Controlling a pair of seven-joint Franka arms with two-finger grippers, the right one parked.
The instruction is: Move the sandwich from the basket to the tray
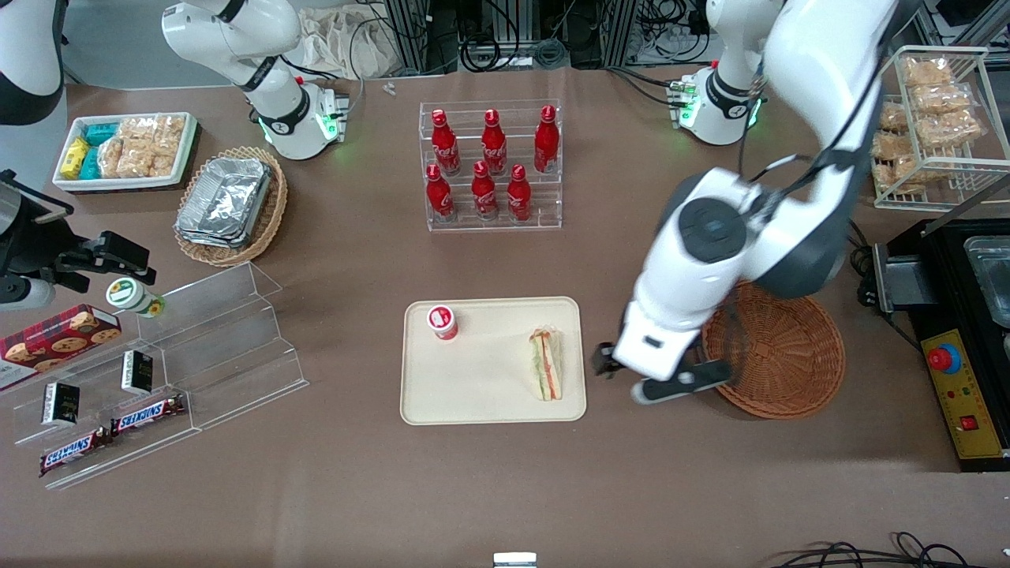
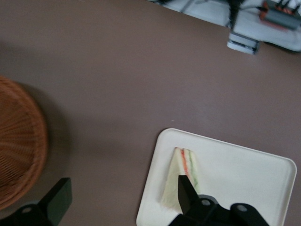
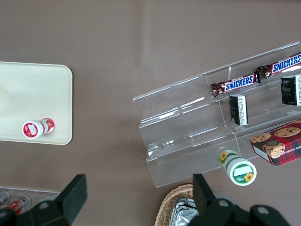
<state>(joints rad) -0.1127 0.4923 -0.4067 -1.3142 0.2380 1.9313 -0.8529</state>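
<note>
so from where i'm sitting this one looks basically done. the sandwich (image 1: 546, 364) is standing on edge on the tray (image 1: 481, 402), near the tray edge closest to the basket (image 1: 781, 363), and the basket looks empty as far as i can see past the arm. nothing is touching the sandwich now. the end effector (image 1: 663, 380) hangs over bare counter between tray and basket, fingers spread apart with nothing between them; in the wrist view i can see both fingers (image 2: 187, 194) wide open with the sandwich on the tray just past one tip. all that's left, i'd guess, is pulling the arm clear.

there's also a small red-capped cup (image 1: 443, 322) standing on the tray, well apart from the sandwich.

the counter (image 1: 505, 489) is a plain brown matte surface. farther from the front camera sits a clear rack of red cola bottles (image 1: 491, 167). toward the parked arm's end there's a tan basket of foil containers (image 1: 229, 205), a white bin of snacks (image 1: 126, 150) and a clear stepped stand with snickers bars (image 1: 110, 430). toward the working arm's end, a wire rack of bagged snacks (image 1: 935, 126) and a black box with a red stop button (image 1: 944, 359).
</note>
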